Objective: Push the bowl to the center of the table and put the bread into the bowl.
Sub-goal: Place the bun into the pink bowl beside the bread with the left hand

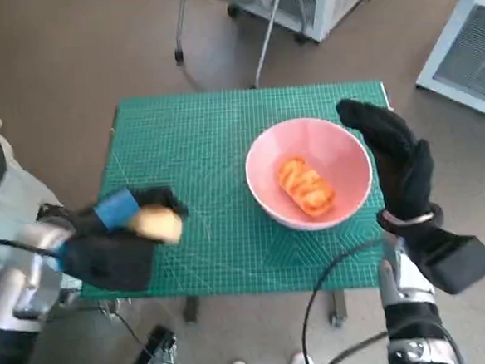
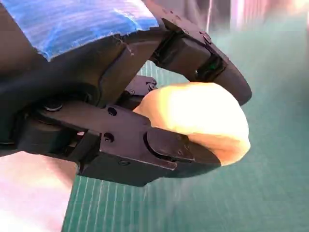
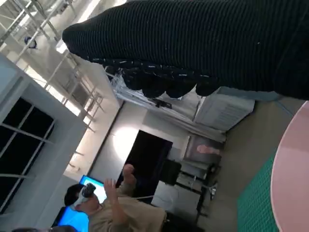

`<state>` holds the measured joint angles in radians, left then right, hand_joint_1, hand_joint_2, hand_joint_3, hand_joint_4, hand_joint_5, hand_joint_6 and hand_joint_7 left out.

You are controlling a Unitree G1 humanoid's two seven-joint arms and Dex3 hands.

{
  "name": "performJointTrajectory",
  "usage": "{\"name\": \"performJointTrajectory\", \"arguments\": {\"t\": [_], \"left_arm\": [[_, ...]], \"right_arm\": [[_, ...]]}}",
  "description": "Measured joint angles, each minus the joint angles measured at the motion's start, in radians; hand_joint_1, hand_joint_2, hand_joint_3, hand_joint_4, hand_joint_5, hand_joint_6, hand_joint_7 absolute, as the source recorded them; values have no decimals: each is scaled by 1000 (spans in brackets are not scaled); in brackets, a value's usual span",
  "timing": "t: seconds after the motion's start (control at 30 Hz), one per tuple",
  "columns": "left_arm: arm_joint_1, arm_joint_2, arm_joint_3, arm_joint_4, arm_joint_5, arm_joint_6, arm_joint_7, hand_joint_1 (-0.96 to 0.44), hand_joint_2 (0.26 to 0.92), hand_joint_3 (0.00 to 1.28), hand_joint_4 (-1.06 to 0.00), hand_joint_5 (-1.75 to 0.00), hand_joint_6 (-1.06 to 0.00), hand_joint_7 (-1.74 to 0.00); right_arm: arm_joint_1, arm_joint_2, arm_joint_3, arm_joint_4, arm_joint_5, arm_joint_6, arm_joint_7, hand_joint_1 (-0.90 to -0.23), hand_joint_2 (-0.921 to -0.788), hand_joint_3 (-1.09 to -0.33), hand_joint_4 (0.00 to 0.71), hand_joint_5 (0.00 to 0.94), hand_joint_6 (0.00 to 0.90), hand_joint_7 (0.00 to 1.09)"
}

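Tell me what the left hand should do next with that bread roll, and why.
Probably carry it toward the pink bowl and hold it over the rim. The left hand already grips a pale bread roll between its fingers, off to the side of the bowl. The bowl holds one orange pastry, and the right hand hovers at its far side.

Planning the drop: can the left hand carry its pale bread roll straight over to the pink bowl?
Probably yes: only bare green mat lies between the left hand, holding the pale bread roll, and the pink bowl.
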<state>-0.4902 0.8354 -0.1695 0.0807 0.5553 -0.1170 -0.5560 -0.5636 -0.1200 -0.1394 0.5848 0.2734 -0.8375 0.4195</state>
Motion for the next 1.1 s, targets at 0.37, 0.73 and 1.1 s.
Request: {"name": "performJointTrajectory", "arguments": {"t": [0.37,0.73,1.1], "left_arm": [[-247,-78,44,-128,-18,77,1,3,893,113,-581,-1256,-740,-1080],[-418,-256,-93,5,31,-31,108,1,906,87,-610,-1205,-715,-1130],[-495,-435,-242,309,114,-181,249,-1,893,73,-704,-1142,-707,-1105]], "right_arm": [[-7,-1,-7,17,2,-2,13,-547,-921,-712,374,6,79,747],[-13,-8,-15,40,1,-23,16,-543,-921,-719,375,5,80,743],[-13,-27,-24,54,3,-45,22,-563,-921,-706,377,5,90,712]]}}
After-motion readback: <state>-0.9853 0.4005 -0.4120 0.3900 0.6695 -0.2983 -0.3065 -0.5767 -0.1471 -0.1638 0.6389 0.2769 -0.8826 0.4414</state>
